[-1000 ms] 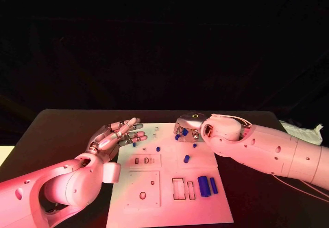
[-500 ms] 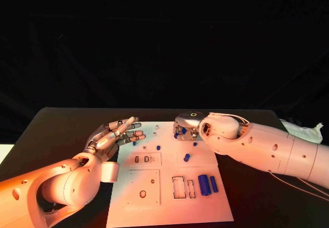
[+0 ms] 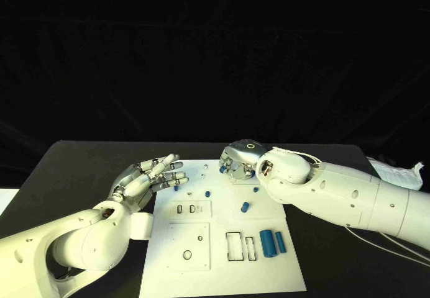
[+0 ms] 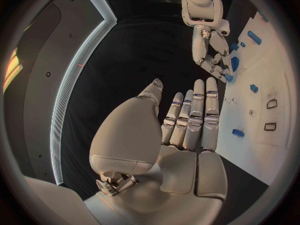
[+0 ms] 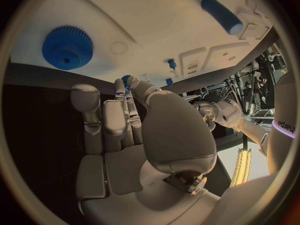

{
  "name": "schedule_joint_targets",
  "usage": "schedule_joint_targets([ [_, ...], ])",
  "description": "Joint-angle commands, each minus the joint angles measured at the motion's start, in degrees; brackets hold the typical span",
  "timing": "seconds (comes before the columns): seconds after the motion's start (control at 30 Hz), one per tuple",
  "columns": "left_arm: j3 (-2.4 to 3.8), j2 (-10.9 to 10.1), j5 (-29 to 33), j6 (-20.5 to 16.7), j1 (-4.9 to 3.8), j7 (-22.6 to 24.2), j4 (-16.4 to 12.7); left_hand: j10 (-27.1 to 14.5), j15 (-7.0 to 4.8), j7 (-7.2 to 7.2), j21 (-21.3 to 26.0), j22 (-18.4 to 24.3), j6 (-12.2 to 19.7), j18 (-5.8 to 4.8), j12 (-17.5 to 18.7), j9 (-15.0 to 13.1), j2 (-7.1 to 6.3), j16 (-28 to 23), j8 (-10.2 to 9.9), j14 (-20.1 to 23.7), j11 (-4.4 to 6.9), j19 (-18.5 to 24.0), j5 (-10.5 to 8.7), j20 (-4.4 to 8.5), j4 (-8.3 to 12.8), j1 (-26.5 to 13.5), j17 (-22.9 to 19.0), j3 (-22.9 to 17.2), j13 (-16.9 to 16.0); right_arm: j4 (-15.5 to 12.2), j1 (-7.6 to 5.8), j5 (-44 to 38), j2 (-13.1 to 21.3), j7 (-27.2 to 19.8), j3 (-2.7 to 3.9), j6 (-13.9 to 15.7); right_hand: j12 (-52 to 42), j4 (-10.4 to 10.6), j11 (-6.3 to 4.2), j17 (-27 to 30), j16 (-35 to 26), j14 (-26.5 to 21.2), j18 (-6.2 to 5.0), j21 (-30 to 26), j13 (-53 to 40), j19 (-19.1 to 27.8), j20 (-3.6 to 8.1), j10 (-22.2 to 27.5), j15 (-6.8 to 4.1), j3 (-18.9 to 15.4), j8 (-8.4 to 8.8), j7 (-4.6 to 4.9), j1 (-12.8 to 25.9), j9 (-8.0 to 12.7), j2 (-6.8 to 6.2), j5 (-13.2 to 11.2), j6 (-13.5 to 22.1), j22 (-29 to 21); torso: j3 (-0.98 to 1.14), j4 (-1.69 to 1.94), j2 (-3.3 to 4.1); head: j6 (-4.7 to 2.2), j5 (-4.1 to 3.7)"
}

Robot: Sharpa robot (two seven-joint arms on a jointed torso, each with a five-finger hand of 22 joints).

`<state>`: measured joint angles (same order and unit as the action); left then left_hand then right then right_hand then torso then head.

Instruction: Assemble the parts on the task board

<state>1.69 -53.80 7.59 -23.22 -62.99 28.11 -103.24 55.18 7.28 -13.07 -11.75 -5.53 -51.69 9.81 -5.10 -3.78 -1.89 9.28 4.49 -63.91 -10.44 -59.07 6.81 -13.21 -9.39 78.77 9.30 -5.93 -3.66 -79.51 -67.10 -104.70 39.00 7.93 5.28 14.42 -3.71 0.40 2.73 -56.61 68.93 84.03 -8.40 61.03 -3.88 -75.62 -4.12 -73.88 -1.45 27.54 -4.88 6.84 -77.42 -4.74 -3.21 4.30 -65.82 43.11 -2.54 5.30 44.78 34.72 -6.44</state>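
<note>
The white task board [image 3: 224,273] lies in the middle of the table. My right hand [image 3: 237,162] hovers over its far end, fingers pointing down. In the right wrist view the thumb meets the fingertips [image 5: 132,85] around a small blue part [image 5: 127,78], mostly hidden. A blue gear [image 5: 67,46] and a blue cylinder [image 5: 220,15] lie on the board [image 5: 156,20] nearby. My left hand [image 3: 148,177] is held on its side at the board's left edge, fingers spread, holding nothing. Two blue cylinders [image 3: 271,241] lie at the near right.
Small blue pegs [image 3: 243,206] [image 3: 207,194] [image 3: 176,187] are scattered over the board's middle, with slots [image 3: 239,246] and a round hole [image 3: 186,254] nearer me. White crumpled material [image 3: 394,171] sits at the table's right edge. Black table surface [image 3: 81,167] flanks the board.
My right hand has shifted toward the board's far left, away from the peg beside it. The left hand has hardly moved.
</note>
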Motion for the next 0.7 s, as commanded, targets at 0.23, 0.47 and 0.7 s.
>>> schedule_joint_targets([
  [0.23,0.08,0.30,0.09,0.86,-0.13,0.20,0.30,0.31,0.09,-0.36,0.45,0.21,-0.42,0.50,0.23,0.04,0.59,-0.67,-0.42,0.63,-0.08,-0.51,-0.21,-0.01,0.54,0.10,0.13,-0.06,0.03,3.82,0.04,-0.96,-4.06,2.64,0.02,7.48,0.24,0.03,0.47,-0.06,0.43,1.79,0.59,0.72,0.02,0.26,-0.22,0.48,-0.12,0.73,0.26,0.24,0.11,-0.84,0.10,0.16,0.04,0.43,-0.08,0.60,0.15,-0.39,0.01],
  [0.47,0.08,0.33,0.09,0.87,-0.15,0.17,0.29,0.33,0.11,-0.36,0.51,0.25,-0.44,0.49,0.24,0.04,0.61,-0.77,-0.43,0.70,-0.09,-0.50,-0.21,-0.03,0.61,0.09,0.14,-0.05,0.03,5.92,0.05,-1.06,-6.80,2.55,0.00,6.34,0.24,0.13,0.54,-0.19,0.57,1.78,0.61,0.87,0.04,0.35,-0.28,0.64,-0.06,0.82,0.38,0.31,0.30,-0.86,-0.08,-0.01,0.11,0.55,-0.18,0.96,0.36,-0.25,-0.20],
  [0.7,0.08,0.33,0.09,0.84,-0.17,0.11,0.31,0.33,0.11,-0.36,0.51,0.25,-0.44,0.49,0.24,0.04,0.61,-0.77,-0.43,0.70,-0.09,-0.50,-0.21,-0.03,0.61,0.09,0.14,-0.05,0.03,7.26,0.13,-1.28,-8.29,2.86,-0.04,4.73,0.22,0.30,0.60,-0.22,0.66,1.74,0.60,1.00,0.04,0.47,-0.34,0.73,-0.01,0.91,0.47,0.35,0.53,-0.91,-0.15,-0.22,0.14,0.64,-0.26,0.93,0.54,-0.16,-0.13],
])
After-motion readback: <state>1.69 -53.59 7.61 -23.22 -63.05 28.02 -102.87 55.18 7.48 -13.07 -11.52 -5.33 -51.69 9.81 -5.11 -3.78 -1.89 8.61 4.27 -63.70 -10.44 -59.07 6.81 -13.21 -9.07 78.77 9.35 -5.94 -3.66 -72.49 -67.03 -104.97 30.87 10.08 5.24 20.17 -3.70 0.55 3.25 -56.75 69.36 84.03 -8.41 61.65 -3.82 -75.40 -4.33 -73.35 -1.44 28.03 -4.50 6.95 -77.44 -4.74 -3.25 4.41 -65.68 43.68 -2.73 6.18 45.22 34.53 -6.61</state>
